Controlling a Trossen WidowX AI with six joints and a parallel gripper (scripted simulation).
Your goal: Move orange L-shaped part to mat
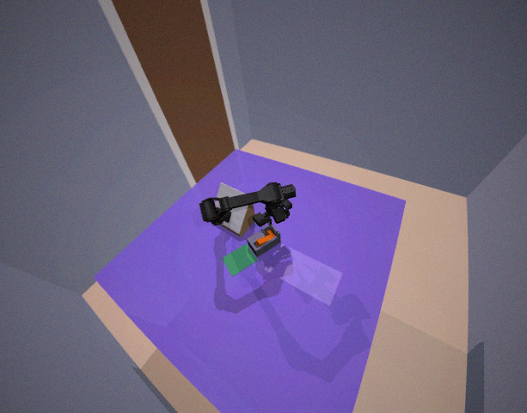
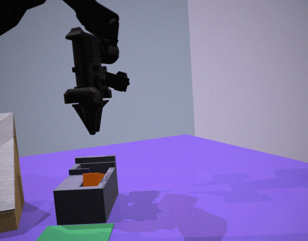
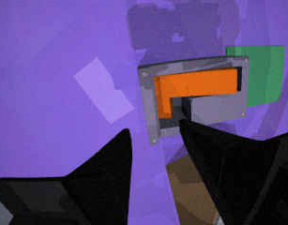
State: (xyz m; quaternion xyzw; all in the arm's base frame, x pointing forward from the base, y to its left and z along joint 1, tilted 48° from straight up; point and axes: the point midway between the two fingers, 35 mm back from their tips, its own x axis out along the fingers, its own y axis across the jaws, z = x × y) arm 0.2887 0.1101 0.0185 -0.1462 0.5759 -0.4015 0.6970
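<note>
The jaws of the gripper (image 1: 277, 214) (image 2: 94, 132) (image 3: 155, 126) stand partly open, with a gap between the two black fingertips and nothing held in it; they point downward in the air, well apart from everything beneath them. Below them sits the grey tray (image 1: 255, 249) (image 2: 80, 206) (image 3: 147, 103), upright on the purple tabletop (image 1: 174, 267) (image 2: 162, 165) (image 3: 40, 47); the orange L-shaped part (image 1: 265, 240) (image 2: 93, 179) (image 3: 200, 83) is in its pocket, tilted rather than flush; its L-shaped end lies low in the pocket, while the straight end, toward the mat, stands up above the tray's top face. Farther out from the jaws, beyond the tray's straight-end side, the green mat (image 1: 239, 260) (image 2: 76, 233) (image 3: 265, 75) lies flat just beside the tray; off to another side of the jaws stands a wood-sided block with a pale sloping top (image 1: 234, 222) (image 2: 3, 165) (image 3: 190, 192), apart from the tray; the black arm (image 1: 243, 200) (image 2: 102, 20) reaches above it in the top view.
</note>
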